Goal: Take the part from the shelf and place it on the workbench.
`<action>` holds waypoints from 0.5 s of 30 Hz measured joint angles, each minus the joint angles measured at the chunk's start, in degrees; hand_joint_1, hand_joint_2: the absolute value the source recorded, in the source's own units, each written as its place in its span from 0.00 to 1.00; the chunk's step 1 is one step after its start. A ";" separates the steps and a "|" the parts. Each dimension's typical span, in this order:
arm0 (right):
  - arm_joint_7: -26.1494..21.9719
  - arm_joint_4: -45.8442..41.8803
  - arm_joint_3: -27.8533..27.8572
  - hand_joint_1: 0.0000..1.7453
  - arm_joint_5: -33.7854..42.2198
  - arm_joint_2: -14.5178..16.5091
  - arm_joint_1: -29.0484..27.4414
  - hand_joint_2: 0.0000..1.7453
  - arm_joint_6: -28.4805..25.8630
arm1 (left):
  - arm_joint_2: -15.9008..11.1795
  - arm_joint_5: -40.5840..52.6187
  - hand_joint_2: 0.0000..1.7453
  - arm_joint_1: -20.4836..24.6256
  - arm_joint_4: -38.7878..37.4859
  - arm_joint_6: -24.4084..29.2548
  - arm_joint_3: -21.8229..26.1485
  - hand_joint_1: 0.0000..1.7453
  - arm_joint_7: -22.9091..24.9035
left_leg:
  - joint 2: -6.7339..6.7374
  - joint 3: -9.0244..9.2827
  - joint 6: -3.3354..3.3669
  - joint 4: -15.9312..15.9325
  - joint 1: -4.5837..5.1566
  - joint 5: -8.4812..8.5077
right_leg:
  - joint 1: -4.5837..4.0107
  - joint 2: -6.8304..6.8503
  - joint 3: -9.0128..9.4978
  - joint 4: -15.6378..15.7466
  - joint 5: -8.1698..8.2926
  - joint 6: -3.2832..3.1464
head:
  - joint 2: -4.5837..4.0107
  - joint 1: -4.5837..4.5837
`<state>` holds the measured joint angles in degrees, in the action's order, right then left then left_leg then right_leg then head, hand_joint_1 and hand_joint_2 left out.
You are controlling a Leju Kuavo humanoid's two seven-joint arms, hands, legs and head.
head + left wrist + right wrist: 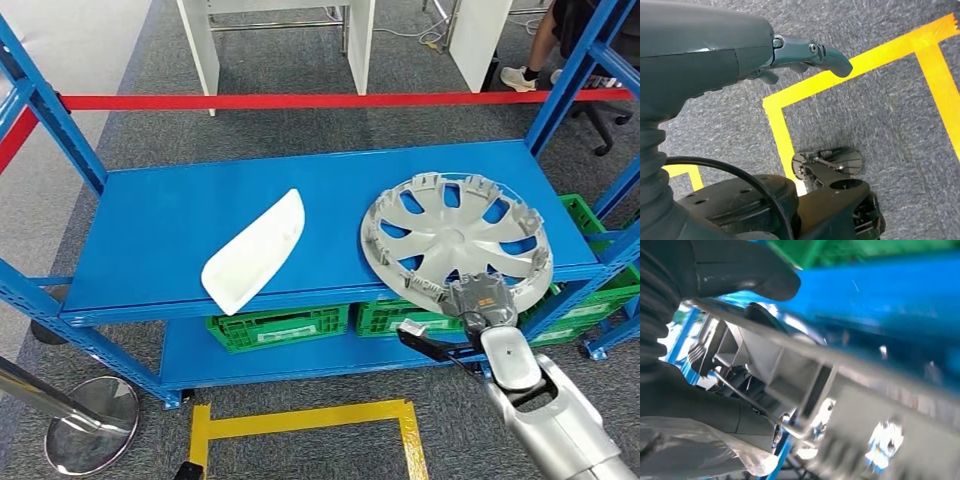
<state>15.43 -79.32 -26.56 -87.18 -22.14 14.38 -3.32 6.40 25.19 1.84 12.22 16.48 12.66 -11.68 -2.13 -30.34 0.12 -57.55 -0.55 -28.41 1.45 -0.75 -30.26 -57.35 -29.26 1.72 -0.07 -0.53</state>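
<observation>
Your left hand [806, 52] hangs low over the grey carpet [885, 125] and its yellow floor tape [851, 67]; its fingers are loosely extended and hold nothing, so it has no part in the work at this point.

Up on the blue steel shelf [189, 215], well off to the left of your right hand, lies a white curved plastic trim piece [253, 252], flat on the shelf top and untouched. Just ahead of that hand sits the silver plastic wheel cover [453, 240], face down with its ribbed inner side up, its near rim jutting slightly past the shelf's front edge. Beneath the hand, on the lower level, stand green plastic crates [279, 325].

Your right hand [483, 305] is at that near rim. In the right wrist view the thumb lies on one side of the cover's edge and the darker fingers on the other, so it appears to be closing on the rim; whether the grip is firm yet, you cannot tell from these pictures.

As for progress: the reach looks done and the grasp is at hand. The wheel cover is not yet lifted from the shelf, and the lift, the carry and the placing on the bench all remain.
</observation>
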 joint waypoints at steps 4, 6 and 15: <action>-2.80 -13.58 1.73 1.00 3.55 0.41 -8.74 1.00 -12.71 | 0.04 -1.12 1.00 -0.48 0.00 0.16 1.01 0.00 -1.34 | -0.02 -0.15 0.00 0.02 -0.01 -0.02 | -0.01 0.03 -0.16 0.00 -0.06 0.00 | 0.00 -0.01; -4.58 -18.44 2.09 1.00 5.40 0.76 -12.02 1.00 -17.51 | 0.07 -2.08 1.00 -0.60 0.00 -0.49 1.73 0.00 -2.10 | -0.03 -0.22 0.00 0.04 -0.01 -0.03 | -0.01 0.05 -0.22 0.00 -0.10 -0.01 | 0.00 -0.02; -5.21 -19.92 2.10 1.00 6.03 0.91 -12.92 1.00 -19.10 | 0.07 -2.37 1.00 -0.63 0.00 -0.73 2.03 0.00 -2.35 | -0.03 -0.24 0.00 0.04 -0.01 -0.03 | -0.02 0.05 -0.25 0.00 -0.11 -0.01 | 0.00 -0.04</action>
<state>10.22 -99.24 -24.46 -81.15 -21.23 1.46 -22.41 6.47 22.82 1.21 12.22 15.75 14.69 -14.03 -2.16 -30.58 0.12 -57.50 -0.56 -28.44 1.44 -0.70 -30.52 -57.36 -29.36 1.71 -0.07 -0.57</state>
